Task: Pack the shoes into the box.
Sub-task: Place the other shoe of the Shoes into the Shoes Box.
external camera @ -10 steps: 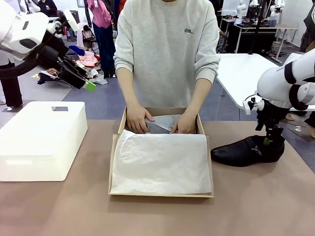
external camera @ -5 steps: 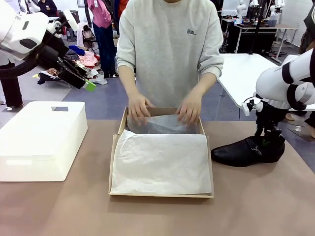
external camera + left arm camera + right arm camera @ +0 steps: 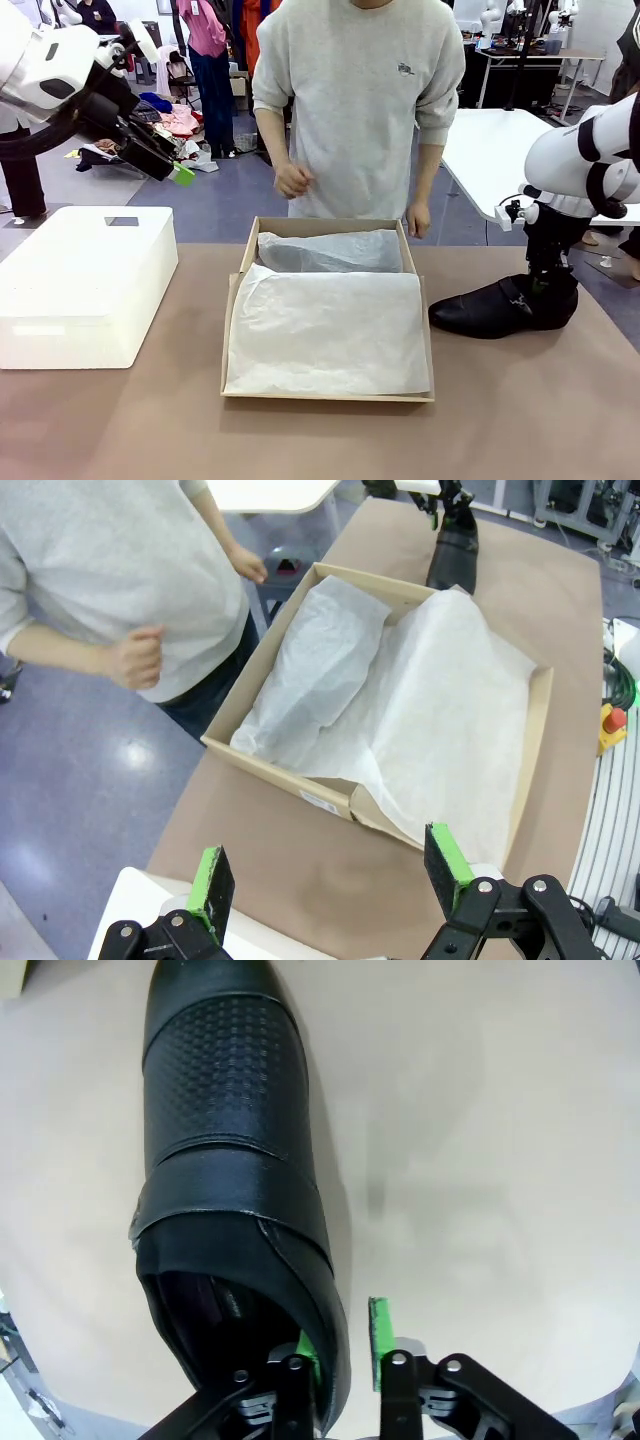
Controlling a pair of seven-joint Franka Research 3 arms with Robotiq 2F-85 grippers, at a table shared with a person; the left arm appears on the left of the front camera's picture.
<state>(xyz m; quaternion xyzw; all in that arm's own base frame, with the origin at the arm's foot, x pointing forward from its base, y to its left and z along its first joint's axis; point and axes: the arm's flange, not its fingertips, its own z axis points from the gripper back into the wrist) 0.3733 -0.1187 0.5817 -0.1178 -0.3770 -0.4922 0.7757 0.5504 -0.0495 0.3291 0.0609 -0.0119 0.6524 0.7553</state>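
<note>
One glossy black shoe (image 3: 490, 308) lies on the table to the right of the box (image 3: 243, 262), toe toward it. My right gripper (image 3: 541, 291) stands upright over its heel end. In the right wrist view the jaws straddle the rim of the shoe (image 3: 225, 1110), one finger inside and the green outer pad (image 3: 379, 1345) a sliver clear of the leather; the gripper (image 3: 340, 1348) is still narrowly open. The cardboard box (image 3: 280, 770) is open and lined with white tissue paper (image 3: 330, 330). My left gripper (image 3: 328, 865) hangs open, high at the far left (image 3: 165, 160).
A person stands at the far side, one hand (image 3: 293, 180) raised, the other (image 3: 418, 220) by the box's back corner. A white rectangular block (image 3: 80, 280) sits on the left. Bare brown table lies in front of the box and around the shoe.
The person's hands have left the tissue in the box and pulled back. My right jaws have narrowed around the shoe's rim. The left arm has not moved.
</note>
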